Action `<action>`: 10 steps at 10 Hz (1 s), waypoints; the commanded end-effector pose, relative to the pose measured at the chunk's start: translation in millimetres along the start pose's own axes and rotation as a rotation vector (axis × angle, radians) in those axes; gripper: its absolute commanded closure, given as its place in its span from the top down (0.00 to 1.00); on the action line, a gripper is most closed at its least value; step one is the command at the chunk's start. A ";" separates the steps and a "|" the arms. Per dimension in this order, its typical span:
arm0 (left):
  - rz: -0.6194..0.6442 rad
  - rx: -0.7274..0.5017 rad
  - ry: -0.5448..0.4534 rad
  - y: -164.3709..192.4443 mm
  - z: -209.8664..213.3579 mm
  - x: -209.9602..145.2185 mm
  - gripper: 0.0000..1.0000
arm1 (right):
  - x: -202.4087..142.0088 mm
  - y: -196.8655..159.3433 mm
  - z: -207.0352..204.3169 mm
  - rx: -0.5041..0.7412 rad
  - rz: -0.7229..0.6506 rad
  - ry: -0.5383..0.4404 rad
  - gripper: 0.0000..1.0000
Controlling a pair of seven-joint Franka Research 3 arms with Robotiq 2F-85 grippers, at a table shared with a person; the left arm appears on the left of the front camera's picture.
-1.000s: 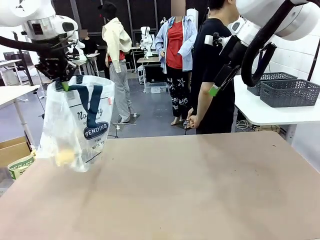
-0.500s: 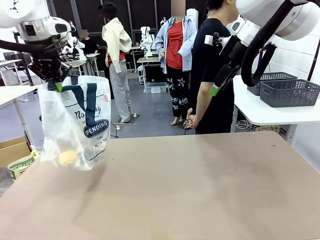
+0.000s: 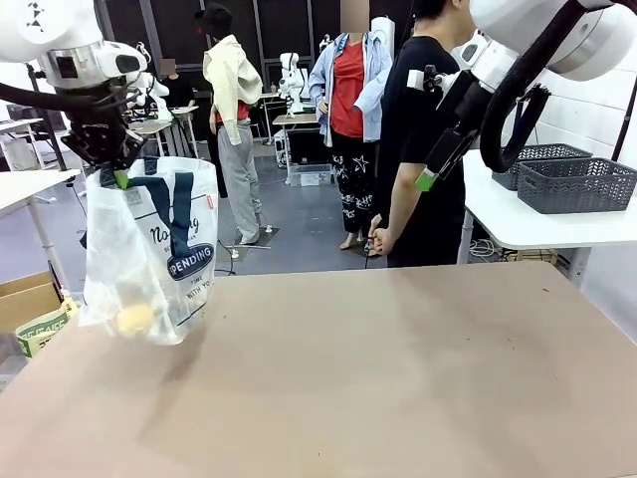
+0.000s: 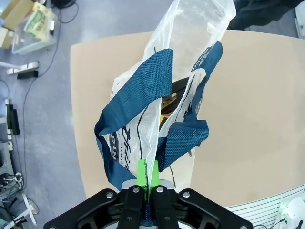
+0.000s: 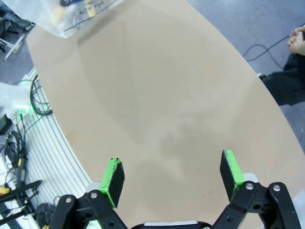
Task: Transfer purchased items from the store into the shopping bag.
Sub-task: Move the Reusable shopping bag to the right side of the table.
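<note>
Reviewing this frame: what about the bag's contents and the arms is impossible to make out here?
- Front view: what the yellow item in the shopping bag is; the crinkled plastic blurs it.
- Left wrist view: the bag's contents; blue handles and folds leave a dark gap. The left gripper is shut on the bag's top.
- Front view: the right gripper shows one green pad; the arm covers the rest.
- Right wrist view: the bag's logo, cut off by the top edge.

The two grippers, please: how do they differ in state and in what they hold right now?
The left gripper is shut on the shopping bag, pinching its top so it hangs; the right gripper is open and holds nothing. The left is raised over the table's left edge; the right is raised about as high. Both have green-padded fingers.
</note>
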State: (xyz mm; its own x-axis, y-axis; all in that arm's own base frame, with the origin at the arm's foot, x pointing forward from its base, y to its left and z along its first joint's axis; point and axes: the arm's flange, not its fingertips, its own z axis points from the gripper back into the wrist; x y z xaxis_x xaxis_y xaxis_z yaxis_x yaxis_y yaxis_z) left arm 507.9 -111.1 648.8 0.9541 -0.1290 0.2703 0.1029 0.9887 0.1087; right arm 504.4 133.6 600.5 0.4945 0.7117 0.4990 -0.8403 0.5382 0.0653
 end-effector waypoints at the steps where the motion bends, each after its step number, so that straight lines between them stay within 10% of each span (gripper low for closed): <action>1: -0.040 -0.063 -0.034 15.0 -0.5 4.1 0.00 | -0.1 1.5 0.5 -0.001 -0.015 0.016 1.00; 10: 0.029 -0.256 -0.118 102.1 -54.8 23.8 0.00 | -0.1 1.5 0.5 -0.001 -0.015 0.016 1.00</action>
State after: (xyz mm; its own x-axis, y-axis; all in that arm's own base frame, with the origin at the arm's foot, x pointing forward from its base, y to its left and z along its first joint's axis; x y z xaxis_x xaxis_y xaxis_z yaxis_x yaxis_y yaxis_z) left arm 555.9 -15.9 615.4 0.9305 -0.0812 0.3571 0.1333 0.9833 -0.1238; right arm 504.4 133.5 600.6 0.4947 0.7115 0.4991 -0.8402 0.5383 0.0653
